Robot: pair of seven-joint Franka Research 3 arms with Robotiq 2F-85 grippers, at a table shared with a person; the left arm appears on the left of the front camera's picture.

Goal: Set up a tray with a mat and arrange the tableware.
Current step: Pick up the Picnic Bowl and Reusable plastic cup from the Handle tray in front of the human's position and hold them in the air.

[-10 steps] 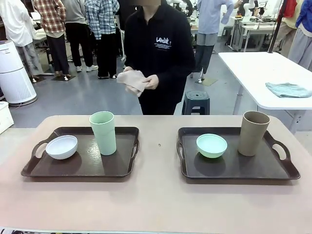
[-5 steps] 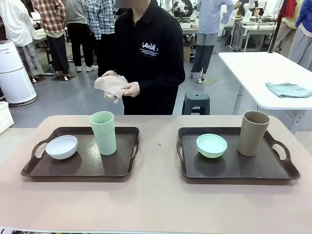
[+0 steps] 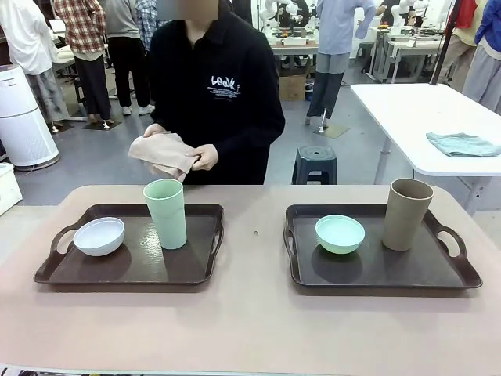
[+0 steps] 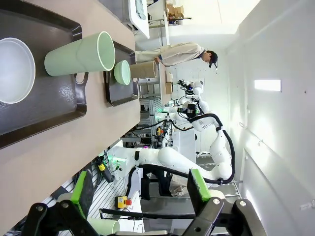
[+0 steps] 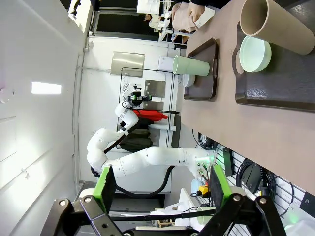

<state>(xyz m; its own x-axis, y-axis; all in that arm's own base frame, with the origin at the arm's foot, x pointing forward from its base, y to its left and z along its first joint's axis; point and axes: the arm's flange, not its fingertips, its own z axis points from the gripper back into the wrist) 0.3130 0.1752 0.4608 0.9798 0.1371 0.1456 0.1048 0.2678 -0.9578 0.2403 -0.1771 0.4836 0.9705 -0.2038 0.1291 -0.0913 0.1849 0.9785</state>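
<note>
The left dark brown tray [image 3: 125, 270] carries a white bowl [image 3: 99, 236] and a tall mint green cup [image 3: 165, 213]. A mint green bowl [image 3: 340, 233] and a tan-brown cup [image 3: 407, 214] stand on the right tray [image 3: 376, 274]. Across the table, behind the left tray, a person holds a folded beige mat [image 3: 163, 153] in both hands. In the left wrist view my left gripper [image 4: 140, 189] is open and well back from the white bowl [image 4: 15, 70] and mint cup [image 4: 81, 54]. My right gripper [image 5: 161, 187] is also open, far from the tan cup [image 5: 278, 24] and mint bowl [image 5: 254, 54].
Bare tan tabletop [image 3: 250, 329] lies between the trays and along the near edge. A small speck [image 3: 256, 232] sits between the trays. Behind the person are a grey stool [image 3: 315, 163] and a white table with a blue-grey cloth [image 3: 463, 144].
The person has stepped toward picture left with the folded mat and now stands behind the left tray. Trays, bowls and cups have not moved.
</note>
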